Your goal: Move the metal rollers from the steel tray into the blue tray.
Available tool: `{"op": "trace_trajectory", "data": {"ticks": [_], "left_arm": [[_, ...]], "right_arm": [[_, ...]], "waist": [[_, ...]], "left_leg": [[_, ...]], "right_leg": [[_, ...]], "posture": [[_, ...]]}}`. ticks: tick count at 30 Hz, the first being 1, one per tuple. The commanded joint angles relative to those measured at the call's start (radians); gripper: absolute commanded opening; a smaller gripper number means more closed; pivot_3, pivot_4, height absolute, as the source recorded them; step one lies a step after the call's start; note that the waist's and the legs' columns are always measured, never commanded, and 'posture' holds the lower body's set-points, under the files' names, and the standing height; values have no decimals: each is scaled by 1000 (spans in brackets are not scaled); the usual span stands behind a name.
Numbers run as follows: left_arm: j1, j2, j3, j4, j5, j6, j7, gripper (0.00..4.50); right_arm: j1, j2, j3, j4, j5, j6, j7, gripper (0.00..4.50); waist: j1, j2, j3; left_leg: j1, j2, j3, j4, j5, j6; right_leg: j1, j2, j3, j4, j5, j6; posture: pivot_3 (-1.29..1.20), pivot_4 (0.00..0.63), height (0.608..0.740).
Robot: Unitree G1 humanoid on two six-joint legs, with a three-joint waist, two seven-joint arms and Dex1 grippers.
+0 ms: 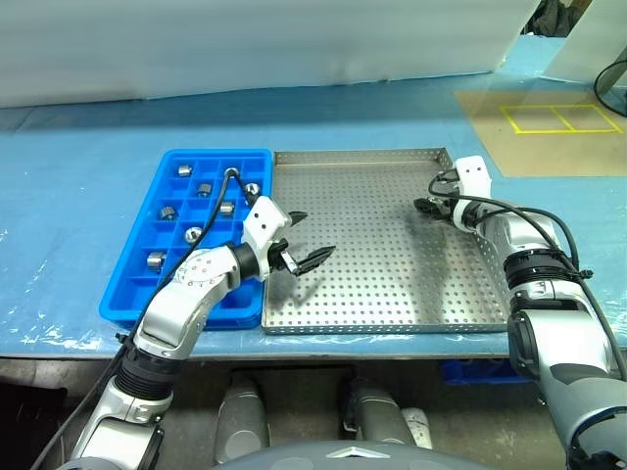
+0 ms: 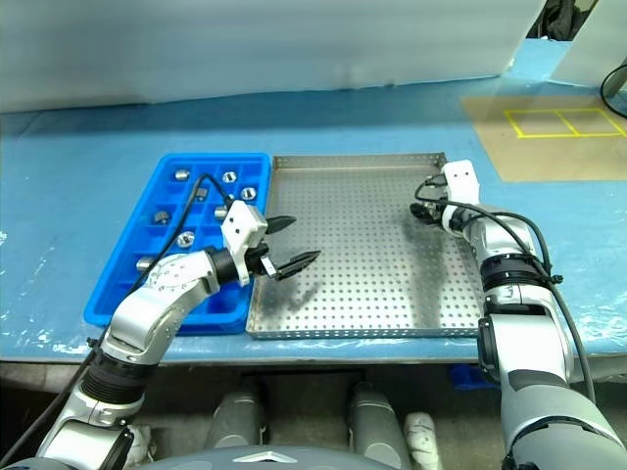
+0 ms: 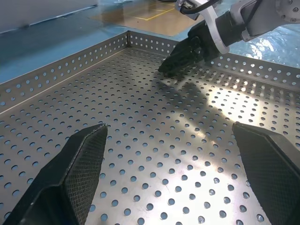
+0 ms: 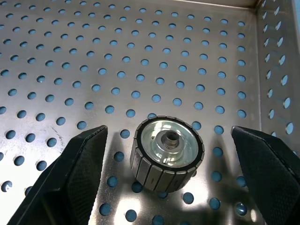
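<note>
Now, roller: one ribbed silver metal roller with a dark hollow centre (image 4: pixel 167 153) lies on the perforated steel tray (image 1: pixel 382 294), near its right rim (between the right end effector's (image 4: pixel 168 187) spread fingers).
Room: tray floor otherwise bare; left end effector (image 1: pixel 306 240) spread above it.
Count: at least eight rollers (image 1: pixel 193 235) sit in the bright blue compartmented plastic tray (image 1: pixel 137 294).

Blue tray (image 1: pixel 132 284) lies left of, touching, steel tray (image 1: pixel 392 304); rollers (image 1: pixel 193 235) in its compartments
</note>
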Motion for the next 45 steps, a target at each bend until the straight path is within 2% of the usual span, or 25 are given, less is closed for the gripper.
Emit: {"op": "trace_trajectory", "data": {"ticks": [1, 5, 10, 11, 18, 27, 32, 39, 43, 45], "left_arm": [[3, 0, 5, -14, 7, -30, -8, 4500], [13, 0, 8, -17, 11, -35, -4, 4500], [32, 4, 20, -39, 11, -30, 10, 4500], [39, 4, 27, -49, 9, -27, 17, 4500], [123, 12, 101, -175, -32, 28, 83, 4500], [370, 45, 211, -410, -72, 107, 170, 4500], [534, 35, 259, -513, -74, 95, 220, 4500], [790, -9, 298, -605, -88, 31, 246, 4500], [876, -17, 300, -610, -88, -9, 237, 4500], [893, -16, 298, -601, -87, -29, 231, 4500]], "right_arm": [[-22, -4, -21, 16, 1, -22, -2, 4352], [-27, 6, -27, 39, 12, -38, 11, 3533], [-39, 14, -18, 41, 9, -62, 32, 1762], [-39, 16, -8, 27, 4, -78, 47, 1612], [-12, 104, 49, -239, 58, -64, 216, 1620], [24, 263, 199, -499, 116, -45, 414, 1620], [29, 311, 295, -548, 132, -43, 542, 1620], [46, 300, 439, -565, 128, -22, 750, 1620], [56, 304, 489, -583, 120, -9, 804, 1620], [58, 307, 507, -582, 110, -8, 810, 1620]], "waist": [[0, 0, 0], [1, 0, 0], [2, 0, 0], [1, 0, 0], [-2, 0, 0], [38, 0, 0], [67, 0, 0], [121, -1, 1], [158, -1, 1], [170, -1, 1]], "left_leg": [[0, 0, 0, 1, 0, 0], [0, 0, 0, 1, -1, 1], [0, 0, 0, 1, -1, 1], [0, 0, 0, 1, -1, 1], [0, 1, 1, 0, -1, 2], [-1, 1, 0, -3, -3, 5], [-2, 1, -1, -8, -3, 4], [-4, 1, -2, -11, -3, 5], [-3, 1, -3, -14, -3, 5], [-2, 1, -3, -14, -3, 5]], "right_leg": [[0, 0, 0, 0, 0, 0], [0, 0, 0, 0, 0, 0], [0, 0, 0, 0, 0, 0], [0, 0, 0, 0, 0, 0], [0, 0, 0, 0, 0, 0], [-1, -1, -3, -4, 0, 0], [-1, 0, -4, -9, -1, 0], [0, 0, -5, -15, -1, 0], [0, 0, -5, -15, -2, 2], [0, 0, -4, -15, -5, 7]], "posture": [[-132, 150, 740], [-114, 150, 740], [-89, 150, 740], [-84, 150, 740], [-4, 150, 740], [194, 150, 740], [317, 150, 740], [449, 150, 740], [486, 150, 740], [495, 150, 740]]}}
